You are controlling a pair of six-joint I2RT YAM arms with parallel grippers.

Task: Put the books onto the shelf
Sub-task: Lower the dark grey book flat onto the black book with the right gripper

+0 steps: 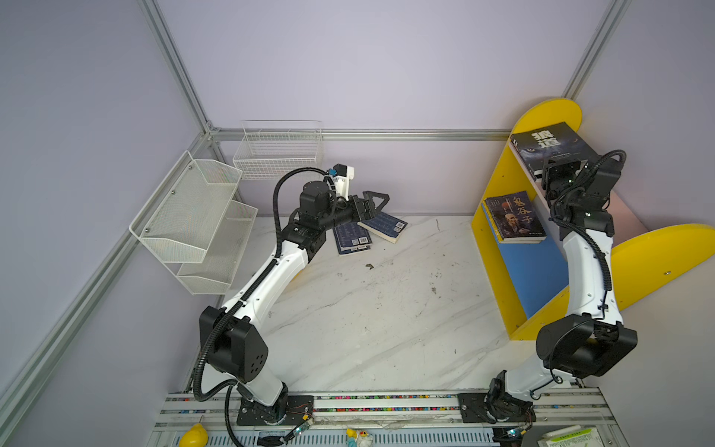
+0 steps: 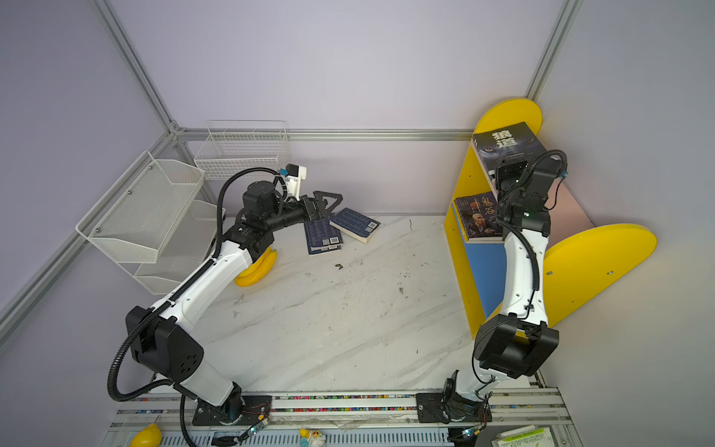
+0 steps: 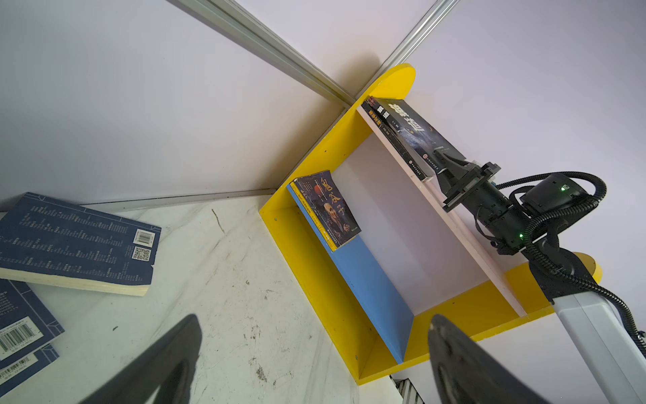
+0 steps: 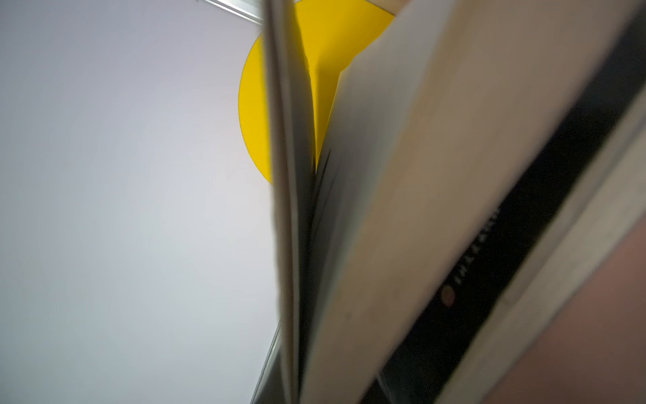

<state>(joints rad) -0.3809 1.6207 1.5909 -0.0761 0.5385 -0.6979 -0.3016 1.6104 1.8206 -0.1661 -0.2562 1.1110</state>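
The right hand [image 3: 441,155] is clenching the near end of the black book [image 1: 549,145] lying on the shelf's [image 1: 510,174] upper level. The left hand [image 1: 377,207], released wide, is hovering well above the two navy books [image 1: 383,226] lying on the tabletop [image 1: 387,309], making it the nearer arm.

shelf [image 1: 499,182]: yellow sides, blue lower board. navy books [image 1: 381,225]: white print, barcodes. top book [image 1: 549,149]: black, white title. table [image 1: 387,329]: white marble, grey veins.

Your yellow-sided shelf [image 1: 497,185] carries the wolf-cover book [image 1: 549,145] atop a black book [image 3: 395,143] on its pink board, a portrait book [image 1: 512,218] below; two navy books [image 1: 383,226] lie on the table [image 1: 367,309].
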